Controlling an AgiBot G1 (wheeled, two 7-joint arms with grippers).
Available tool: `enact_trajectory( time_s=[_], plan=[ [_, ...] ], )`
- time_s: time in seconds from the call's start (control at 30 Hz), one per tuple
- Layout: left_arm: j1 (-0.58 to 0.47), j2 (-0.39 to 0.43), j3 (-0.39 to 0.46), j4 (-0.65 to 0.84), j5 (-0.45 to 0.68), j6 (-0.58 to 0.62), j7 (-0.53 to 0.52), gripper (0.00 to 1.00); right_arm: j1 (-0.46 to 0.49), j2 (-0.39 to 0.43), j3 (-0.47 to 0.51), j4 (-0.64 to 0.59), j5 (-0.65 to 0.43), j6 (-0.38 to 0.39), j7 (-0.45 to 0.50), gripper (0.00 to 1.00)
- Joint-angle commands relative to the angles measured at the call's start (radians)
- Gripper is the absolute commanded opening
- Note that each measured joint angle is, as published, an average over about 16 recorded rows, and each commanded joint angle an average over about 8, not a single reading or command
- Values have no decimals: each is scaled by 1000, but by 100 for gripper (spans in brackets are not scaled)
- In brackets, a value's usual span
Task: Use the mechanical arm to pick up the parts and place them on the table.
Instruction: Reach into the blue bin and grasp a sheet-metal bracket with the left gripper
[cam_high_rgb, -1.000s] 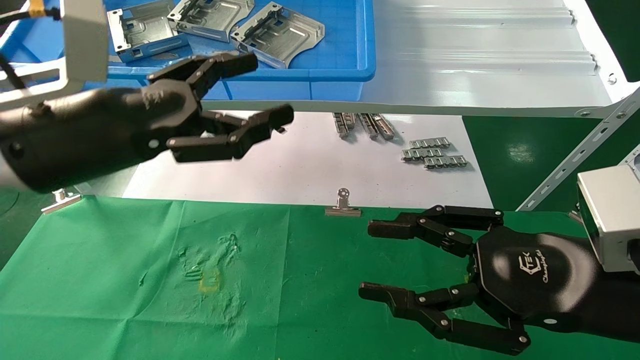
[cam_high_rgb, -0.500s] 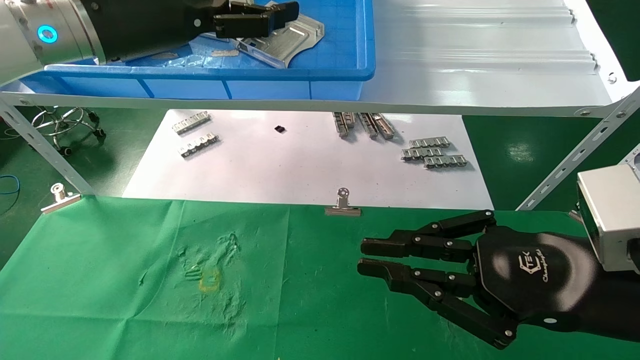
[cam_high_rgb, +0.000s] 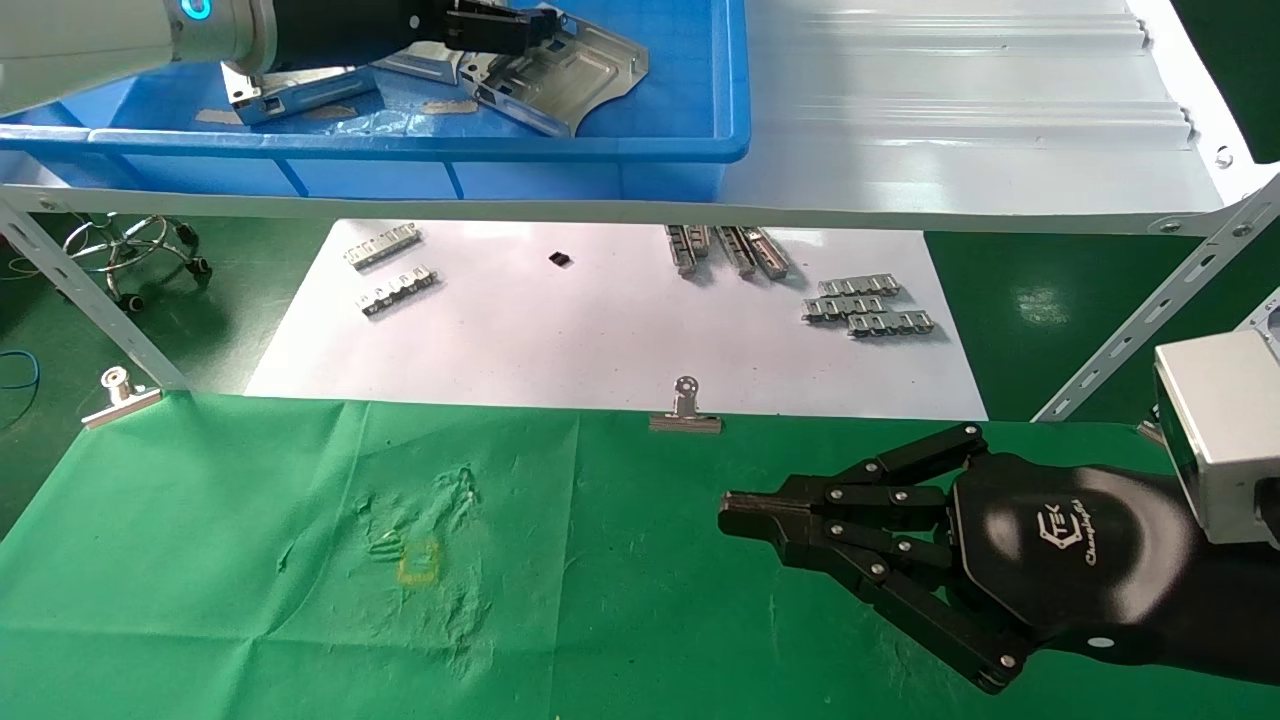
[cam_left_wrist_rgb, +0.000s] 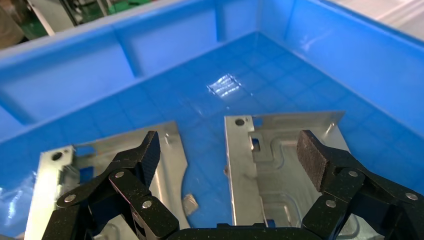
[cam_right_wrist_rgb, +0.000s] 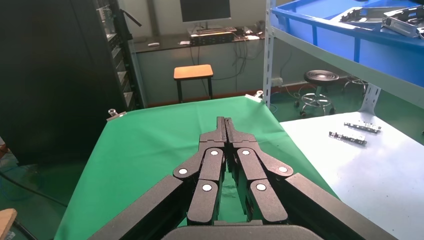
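Left gripper (cam_left_wrist_rgb: 227, 157): reaching into the blue bin (cam_high_rgb: 700, 150) on the shelf; jaws spread wide and holding nothing, 1 finger over each of 2 parts, the gap between the 2 plates under the middle of the span.
Right gripper (cam_high_rgb: 735, 515): parked low over the worktop (cam_high_rgb: 250, 600), fingers pressed together, nothing between them.
Parts (cam_high_rgb: 560, 75): 3 silver plates show in the head view, all in the bin, none on the worktop. The wrist view shows 2 lying flat side by side, close but apart.
Near part (cam_left_wrist_rgb: 280, 160): stamped sheet metal, squarish, with a raised rib pattern, cut slots, a round hole at 1 corner and a bent-up lip on its far edge.
Other part (cam_left_wrist_rgb: 165, 150): same make, with 1 curved cut side facing the gap.
Handling, as I judge it: stiff, light, slick polished metal on slick plastic, so likely to skate if nudged; thin edges may be sharp, and a flat plate offers little to pinch.
Where to hold: across a bent-up flange or 2 opposite edges, pads square to the metal; the textured pads (cam_left_wrist_rgb: 312, 160) should help.
Worktop: wrinkled green cloth, held by silver clips (cam_high_rgb: 686, 410).
White sheet (cam_high_rgb: 600, 330): carries small chain-like strips (cam_high_rgb: 868, 308), not the task's things.
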Motion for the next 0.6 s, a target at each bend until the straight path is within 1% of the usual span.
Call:
enact_trajectory(
  time_s=[0.03,0.07,0.1,0.27,0.3,0.33,0.37,0.6],
  plan=[
    [-16,19,7,42,10,-4,2,97,0,0,0,0,0,0,0,0],
    [-19,24,8,53,12,-6,2,89,0,0,0,0,0,0,0,0],
    [-22,29,10,62,14,-9,3,80,0,0,0,0,0,0,0,0],
    [-23,46,13,85,17,-29,10,17,0,0,0,0,0,0,0,0],
    [-21,48,14,85,16,-34,11,8,0,0,0,0,0,0,0,0],
    [-19,50,14,86,16,-38,12,3,0,0,0,0,0,0,0,0],
    [-17,52,15,85,15,-43,13,0,0,0,0,0,0,0,0,0],
    [-3,56,22,76,17,-63,10,0,0,0,0,0,0,0,0,0]
  ],
)
